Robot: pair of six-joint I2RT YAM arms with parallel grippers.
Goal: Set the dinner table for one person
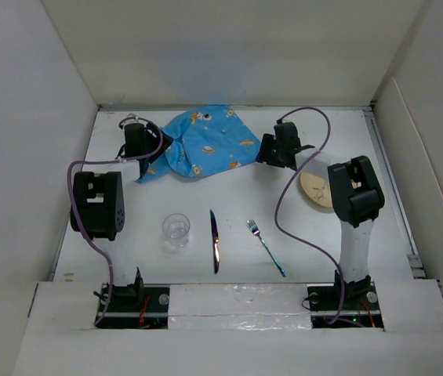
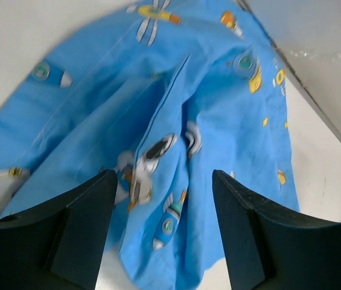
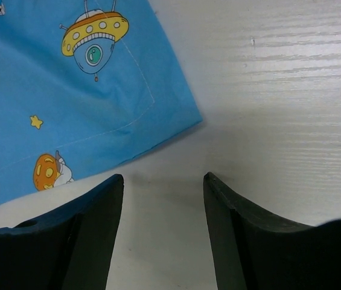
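Observation:
A crumpled blue cartoon-print placemat (image 1: 204, 142) lies at the back of the white dinner table (image 1: 237, 258). My left gripper (image 1: 149, 153) is open over the placemat's left corner; in the left wrist view its jaws straddle a fold of the cloth (image 2: 176, 199). My right gripper (image 1: 270, 150) is open just right of the placemat's right corner (image 3: 86, 90), over bare table (image 3: 267, 90). A clear glass (image 1: 176, 229), a knife (image 1: 215, 239) and a fork (image 1: 265, 246) lie in a row near the front. A tan plate (image 1: 315, 190) sits at the right, partly hidden by the right arm.
White walls border the table on the left, back and right. A raised rail (image 1: 390, 188) runs along the right edge. The arm bases (image 1: 131, 301) stand at the near edge, with purple cables looping above the table.

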